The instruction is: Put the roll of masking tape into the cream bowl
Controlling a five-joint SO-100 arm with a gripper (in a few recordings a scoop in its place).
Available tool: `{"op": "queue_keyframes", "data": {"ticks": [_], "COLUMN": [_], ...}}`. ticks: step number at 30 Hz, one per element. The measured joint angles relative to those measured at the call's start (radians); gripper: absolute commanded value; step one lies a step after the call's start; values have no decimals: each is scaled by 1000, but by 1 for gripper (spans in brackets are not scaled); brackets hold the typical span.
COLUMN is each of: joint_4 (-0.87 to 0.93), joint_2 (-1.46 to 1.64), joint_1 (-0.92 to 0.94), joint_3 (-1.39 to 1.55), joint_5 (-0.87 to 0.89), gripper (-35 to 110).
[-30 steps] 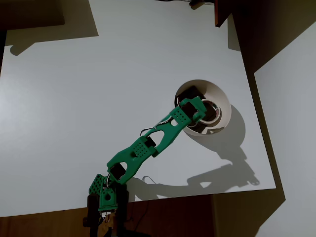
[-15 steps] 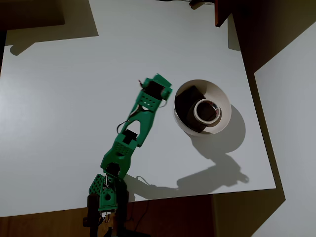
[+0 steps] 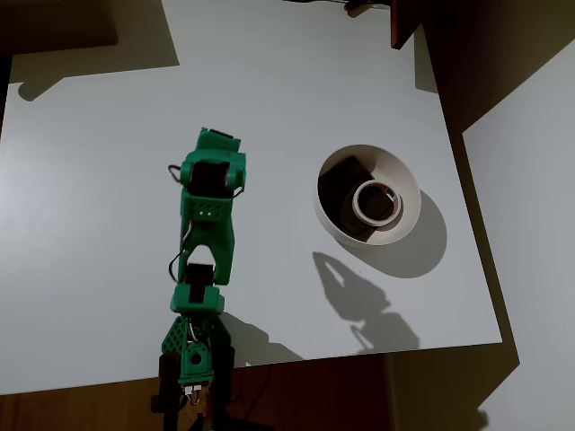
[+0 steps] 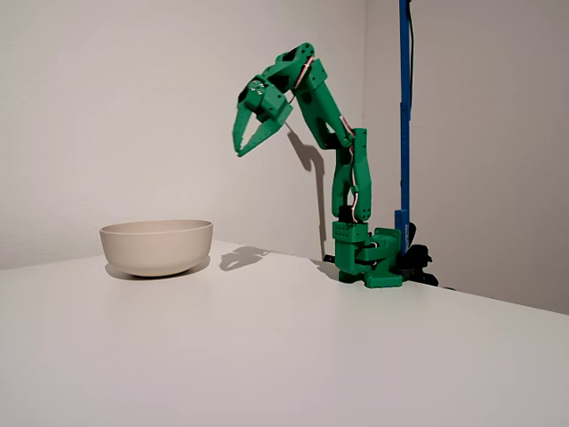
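Swung left and away from bowl since half a second ago. Green arm (image 3: 205,224) folded back, raised high; gripper (image 4: 248,139) shut, holding nothing. Rightward in overhead view: cream bowl (image 3: 409,184), roll of masking tape (image 3: 375,201) lying inside, beside dark brown lump (image 3: 340,184).

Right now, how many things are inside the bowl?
2. The tape lies flat at the middle-right of the bowl in the overhead view, resting partly on a dark brown block toward the bowl's left side. Something smaller could be hidden under them.
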Motion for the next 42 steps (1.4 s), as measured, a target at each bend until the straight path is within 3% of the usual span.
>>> {"op": "queue_keyframes", "data": {"ticks": [13, 26, 42], "joint_4": [-270, -568, -709], "joint_2": [514, 831, 1273], "joint_1": [-153, -166, -202], "joint_3": [776, 1410, 1965], "joint_5": [-64, -109, -167], "gripper": [-8, -8, -8]}}
